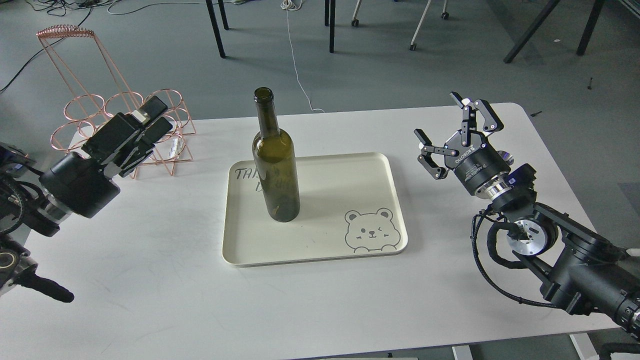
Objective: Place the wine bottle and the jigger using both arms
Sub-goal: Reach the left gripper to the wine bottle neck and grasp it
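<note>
The dark olive-green wine bottle [275, 165] stands upright on the left part of a cream tray [345, 185] in the middle of the white table. The jigger [505, 157] is almost wholly hidden behind my right wrist; only a sliver of silver rim shows. My right gripper [438, 116] is open and empty, fingers pointing up and away, right of the tray and just in front of the jigger. My left gripper [157, 118] is seen side-on, left of the bottle, in front of the wire rack; its fingertips stand slightly apart and hold nothing.
A copper wire bottle rack [120, 107] stands at the table's back left, right behind my left gripper. The tray has a bear drawing [371, 231] at its front right. Chair and table legs stand on the floor beyond the table's far edge.
</note>
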Controlling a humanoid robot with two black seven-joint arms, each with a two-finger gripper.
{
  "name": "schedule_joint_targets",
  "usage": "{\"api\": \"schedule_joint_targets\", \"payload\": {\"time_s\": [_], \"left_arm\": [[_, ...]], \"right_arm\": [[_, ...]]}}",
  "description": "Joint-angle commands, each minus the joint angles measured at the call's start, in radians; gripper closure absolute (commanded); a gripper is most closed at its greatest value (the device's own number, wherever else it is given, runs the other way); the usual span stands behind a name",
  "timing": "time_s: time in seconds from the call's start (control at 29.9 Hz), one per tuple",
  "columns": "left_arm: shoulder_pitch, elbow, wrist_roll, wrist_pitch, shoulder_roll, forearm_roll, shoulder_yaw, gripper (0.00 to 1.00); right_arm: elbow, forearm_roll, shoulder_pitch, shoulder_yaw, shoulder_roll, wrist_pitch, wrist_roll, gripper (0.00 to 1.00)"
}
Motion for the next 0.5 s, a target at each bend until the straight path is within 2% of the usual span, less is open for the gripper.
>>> {"api": "schedule_joint_targets", "payload": {"time_s": [0.0, 0.1, 0.27, 0.47], "left_arm": [[-0.060, -0.025, 0.000, 0.000, 0.038, 0.224, 0.008, 0.02], [-0.142, -0.022, 0.000, 0.002, 0.070, 0.347, 0.049, 0.02], [-0.319, 0.004, 0.000, 0.005, 0.078, 0.484, 0.227, 0.02], [-0.393, 0.049, 0.000, 0.008, 0.039, 0.570, 0.295, 0.02]], "right_arm": [[0.002, -0.020, -0.009, 0.000, 0.000, 0.000, 0.000, 0.01], [0.003, -0.026, -0.009, 0.000, 0.002, 0.000, 0.000, 0.01], [0.003, -0.046, -0.009, 0.000, 0.002, 0.000, 0.000, 0.01], [0.003, -0.047, -0.010, 0.000, -0.001, 0.000, 0.000, 0.01]]}}
